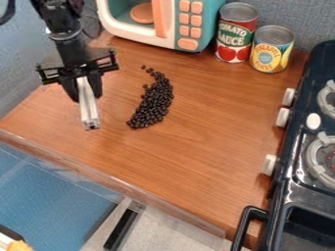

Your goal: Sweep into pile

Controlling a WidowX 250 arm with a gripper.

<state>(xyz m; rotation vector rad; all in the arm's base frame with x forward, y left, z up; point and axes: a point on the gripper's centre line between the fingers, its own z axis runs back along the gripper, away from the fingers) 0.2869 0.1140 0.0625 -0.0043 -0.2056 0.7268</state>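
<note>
The black gripper (82, 88) hangs over the left part of the wooden counter, shut on a pale, narrow brush-like tool (87, 104) that points down toward the counter. To the right of the tool, a pile of small black beans (153, 100) lies on the wood in a long curved band. A few loose beans trail off at its upper end. The tool and the beans are apart, with bare wood between them.
A toy microwave (186, 24) stands behind the beans. Two cans, a red one (237, 33) and a yellow one (272, 49), stand at the back right. A toy stove (307, 147) lines the right side. The counter's front edge (118, 181) runs diagonally below.
</note>
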